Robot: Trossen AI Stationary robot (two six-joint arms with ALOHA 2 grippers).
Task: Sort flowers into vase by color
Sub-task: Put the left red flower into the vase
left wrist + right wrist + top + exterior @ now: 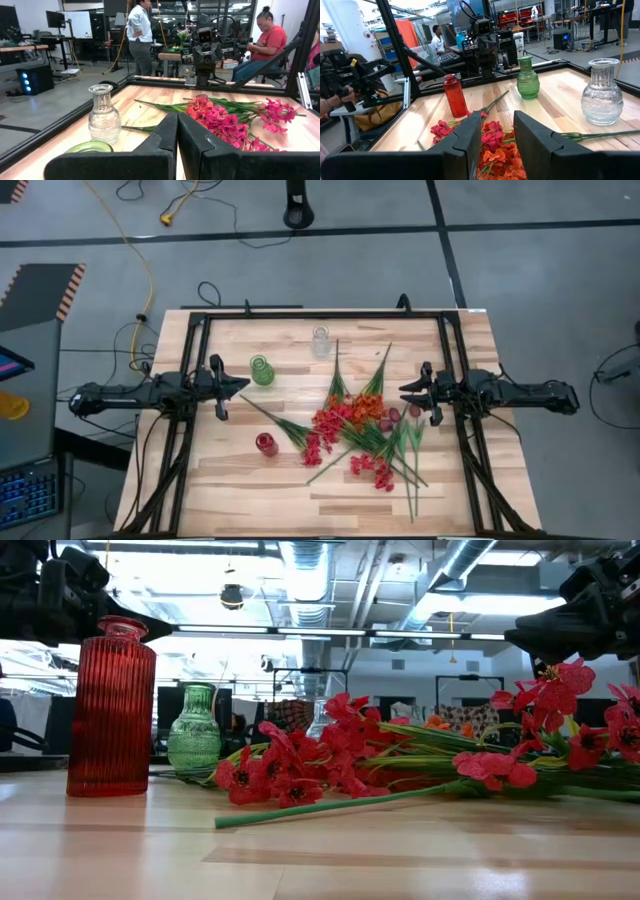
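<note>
The flowers [355, 427] lie in a loose pile on the table's middle, right of centre. The pile holds pink-red sprays [290, 768], orange sprays [495, 157] and dark red tulip buds [394, 416], all on thin green stems. A red vase [266, 443], a green vase [262, 370] and a clear vase [320, 340] stand upright to the pile's left and far side. My left gripper [243, 385] hovers shut beside the green vase, pointing right. My right gripper [403, 391] hovers open above the pile's right edge, pointing left.
A black frame [320, 315] runs round the tabletop. People stand and sit in the room beyond the table [140, 35]. Bare wood [230, 480] shows along the near edge and left of the red vase.
</note>
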